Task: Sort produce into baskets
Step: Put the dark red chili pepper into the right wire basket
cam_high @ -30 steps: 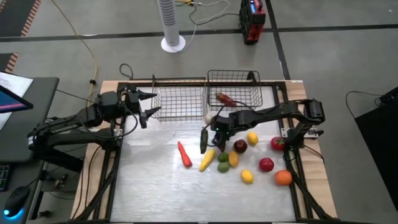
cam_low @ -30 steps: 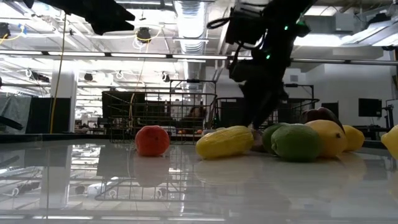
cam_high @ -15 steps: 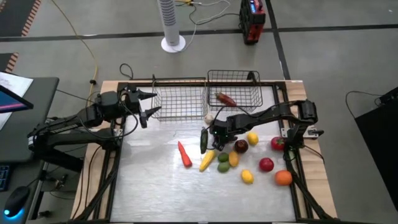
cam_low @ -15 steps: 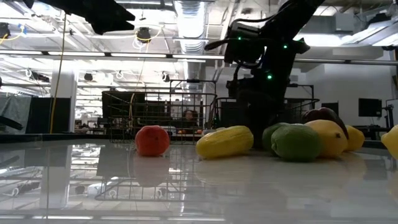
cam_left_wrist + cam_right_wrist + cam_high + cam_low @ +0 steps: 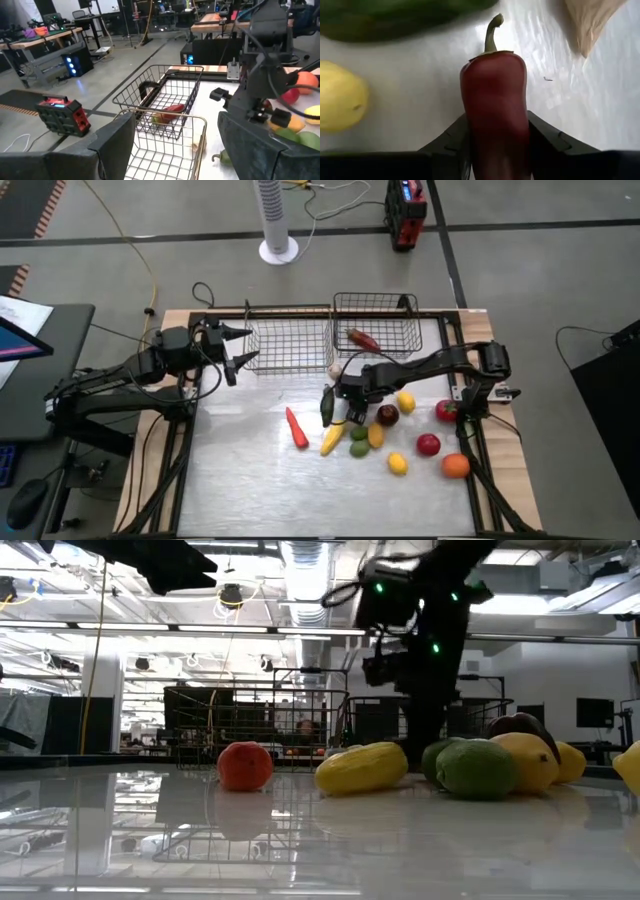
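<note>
Jaws of right gripper (image 5: 495, 145) clamp a dark red pepper (image 5: 494, 107), arm reaching across mid-table beside the produce cluster (image 5: 385, 430). Left gripper (image 5: 238, 346) open, hovering beside silver basket (image 5: 290, 340).

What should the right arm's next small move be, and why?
Probably lift and carry toward the baskets. The right gripper is shut on a dark red pepper, above the table beside the produce pile. The darker basket already holds a red pepper, so it seems the likely drop spot.
</note>
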`<state>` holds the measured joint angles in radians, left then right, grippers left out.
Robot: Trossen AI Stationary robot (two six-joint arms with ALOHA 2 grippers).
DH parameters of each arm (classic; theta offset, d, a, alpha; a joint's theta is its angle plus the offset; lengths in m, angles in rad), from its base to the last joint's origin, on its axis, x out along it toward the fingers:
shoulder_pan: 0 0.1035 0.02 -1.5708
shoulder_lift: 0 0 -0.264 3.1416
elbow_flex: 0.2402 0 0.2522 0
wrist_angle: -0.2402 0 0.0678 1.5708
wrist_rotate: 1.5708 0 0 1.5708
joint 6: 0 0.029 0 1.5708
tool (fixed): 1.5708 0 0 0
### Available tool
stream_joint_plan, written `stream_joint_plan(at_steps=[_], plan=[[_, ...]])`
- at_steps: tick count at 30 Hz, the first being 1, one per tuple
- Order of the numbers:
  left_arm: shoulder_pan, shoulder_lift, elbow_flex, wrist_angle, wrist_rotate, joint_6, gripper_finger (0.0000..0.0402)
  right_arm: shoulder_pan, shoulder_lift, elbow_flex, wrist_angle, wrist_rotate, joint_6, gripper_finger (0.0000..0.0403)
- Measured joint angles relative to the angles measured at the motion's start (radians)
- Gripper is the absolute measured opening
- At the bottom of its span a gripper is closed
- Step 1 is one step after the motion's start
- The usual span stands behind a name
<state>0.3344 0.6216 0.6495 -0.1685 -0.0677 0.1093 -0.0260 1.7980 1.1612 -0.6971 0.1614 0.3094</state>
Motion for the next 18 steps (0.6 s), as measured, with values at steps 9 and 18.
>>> stream_joint_plan(at_steps=[9, 18], plan=[[0.000, 0.000, 0.000, 0.000, 0.000, 0.000, 0.0272, 0.001, -0.084, 0.340, -0.375, 0.287, -0.110, 0.0198], [0.000, 0.000, 0.000, -0.001, 0.000, 0.000, 0.0272, -0.206, -0.167, 0.368, -0.368, 0.424, -0.342, 0.0218]])
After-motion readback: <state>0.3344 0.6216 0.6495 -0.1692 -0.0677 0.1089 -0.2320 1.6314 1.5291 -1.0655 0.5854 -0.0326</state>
